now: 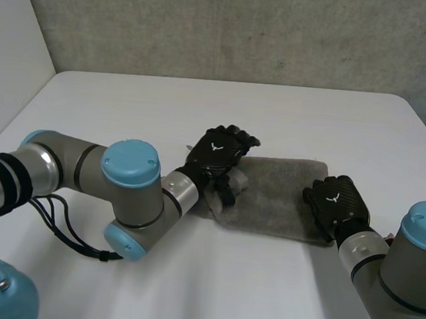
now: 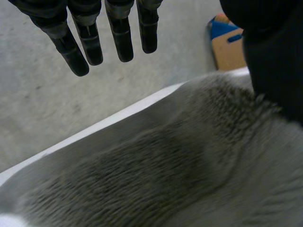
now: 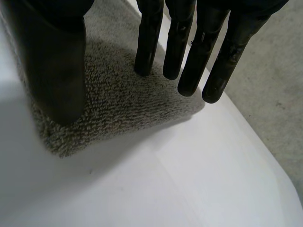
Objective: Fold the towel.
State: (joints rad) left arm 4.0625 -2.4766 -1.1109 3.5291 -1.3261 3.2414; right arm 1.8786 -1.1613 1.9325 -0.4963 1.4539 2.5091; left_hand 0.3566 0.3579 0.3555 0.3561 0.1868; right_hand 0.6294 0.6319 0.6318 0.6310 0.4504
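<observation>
Near the table's middle, between the two hands, a grey terry towel lies as a flat, folded strip on the white table. Black and jointed, the left hand sits over the towel's left end, where a bit of the edge stands up. Its fingers are straight and slightly spread, clear of the pile, while its thumb touches the cloth. On the towel's right end rests the right hand, its fingers straight and close together, tips at the cloth's edge, and its thumb down by a corner. Past the table's rim beyond the left hand stands a brown cardboard box with blue on it.
</observation>
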